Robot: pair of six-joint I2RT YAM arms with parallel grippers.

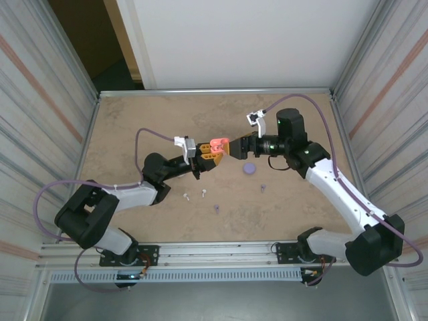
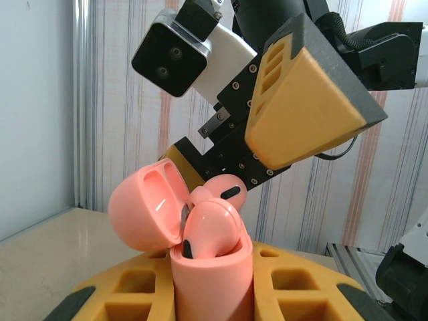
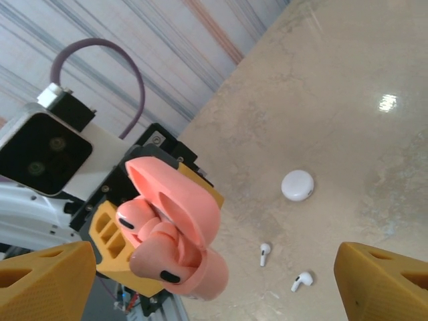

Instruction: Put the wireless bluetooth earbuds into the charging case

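Found the left jaws closed on the coral-pink charging case (image 2: pixel 212 281), gripping its lower body, with the lid (image 2: pixel 144 204) hinged back and the mouth turned toward the right jaws. Found the right jaws spread wide, set to either side of the case top. Noted two coral-pink earbuds (image 2: pixel 210 227) in the mouth of the case, directly between the right jaws, both standing proud of the rim; could not tell whether seated to full depth. Judged the step in hand as seating this pair. Called for an approach along the axis of the wells, not across it; for pressure on the rounded head of each bud, one at a time; for no contact with the lid, hinged and likely to swing shut on a proud bud; for a firm left grip and a steady case throughout; for a stop at first firm resistance. Observed, past the right jaws and down on the desk (image 3: pixel 361 100), a white case (image 3: pixel 297 185) and two white earbuds (image 3: pixel 265 253) lying loose near it. Observed, on the desk below the jaws, toward the right-jaw side, a purple case (image 1: pixel 249 168) and purple earbuds (image 1: pixel 263 188), loose, not yet inserted.
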